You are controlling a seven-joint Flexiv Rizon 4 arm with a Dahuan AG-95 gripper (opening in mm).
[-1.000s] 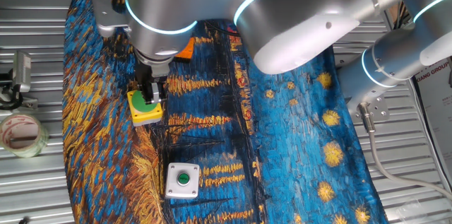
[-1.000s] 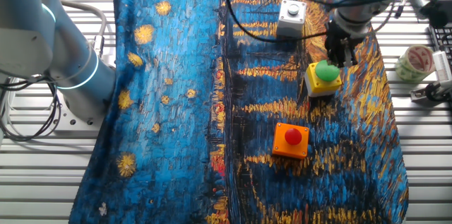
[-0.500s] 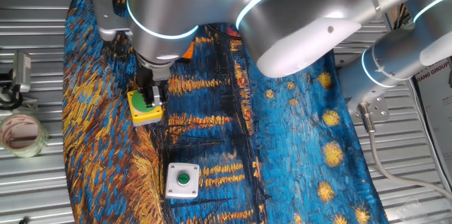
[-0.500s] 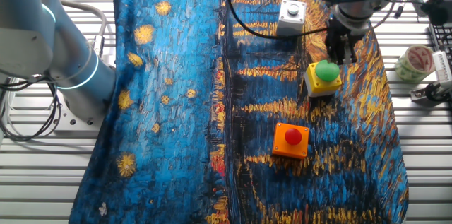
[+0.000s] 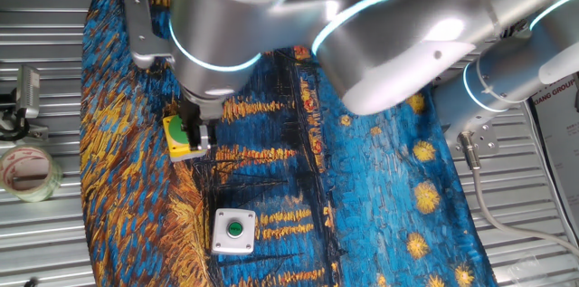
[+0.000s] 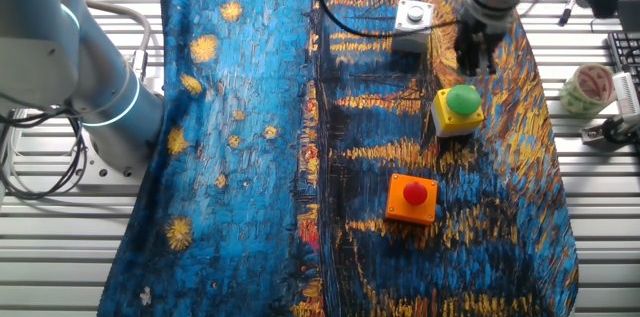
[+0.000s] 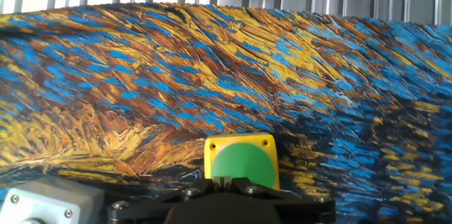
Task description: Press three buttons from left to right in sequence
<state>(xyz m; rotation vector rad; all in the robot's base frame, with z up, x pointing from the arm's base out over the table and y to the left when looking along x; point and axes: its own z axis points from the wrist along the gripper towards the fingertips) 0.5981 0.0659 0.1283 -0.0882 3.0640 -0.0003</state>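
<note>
Three buttons, with the claw between the second and the third

Three push-button boxes sit in a row on a blue-and-gold painted cloth [image 6: 250, 157] spread over the slatted metal tabletop [image 6: 600, 247]. Taking the press order from the task, the first is the orange square box with a red button [image 6: 412, 198], standing apart from the arm. Next is the yellow square box with a large green button [image 6: 459, 109], uncovered in the other fixed view. Last is the white square box with a small green button [image 6: 412, 18], untouched as far as I can see.

The claw [image 6: 470, 57] hangs in the air between the yellow box and the white one, touching neither. It holds nothing. Its fingers are closed; the hand view shows them dark above the yellow box.

My judgement is that the task is roughly two thirds done: the claw is past the yellow box, and the white box remains to be pressed.

At the right edge of the one fixed view, a sign [image 5: 558, 97] carries cut-off writing that seems to read "IANG GROUP"; it is too small to be sure.
</note>
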